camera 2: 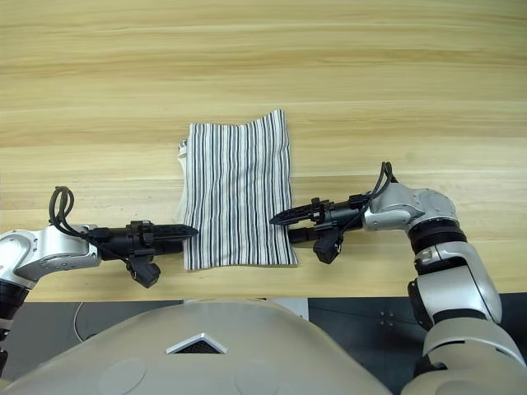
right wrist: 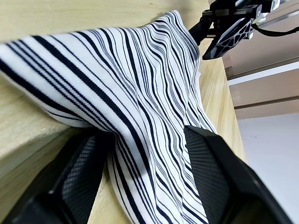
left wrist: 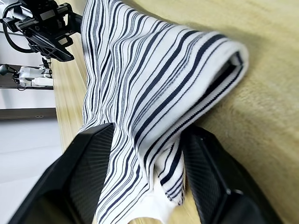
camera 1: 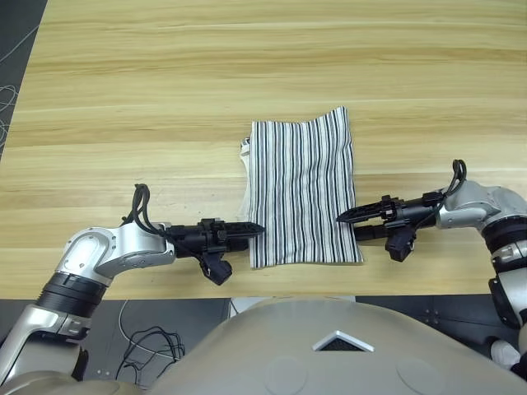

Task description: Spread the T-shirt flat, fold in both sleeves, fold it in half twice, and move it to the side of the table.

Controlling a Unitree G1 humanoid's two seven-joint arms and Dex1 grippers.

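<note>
Right now the T-shirt (camera 1: 303,193), white with dark stripes, lies folded into an upright rectangle on the wooden table (camera 1: 247,66), close to the near edge and roughly midway between my two arms. A bit of white cloth pokes out along its left side. The left gripper (camera 1: 257,230) lies low and level at the shirt's left edge near the front corner, and the right gripper (camera 1: 344,220) meets the right edge at about the same height. In the wrist views each pair of black fingers (left wrist: 88,168) (right wrist: 79,172) stands parted with the striped edge running between them, so both sets of jaws read as released. From this close I can't say whether the pads touch the cloth.
</note>
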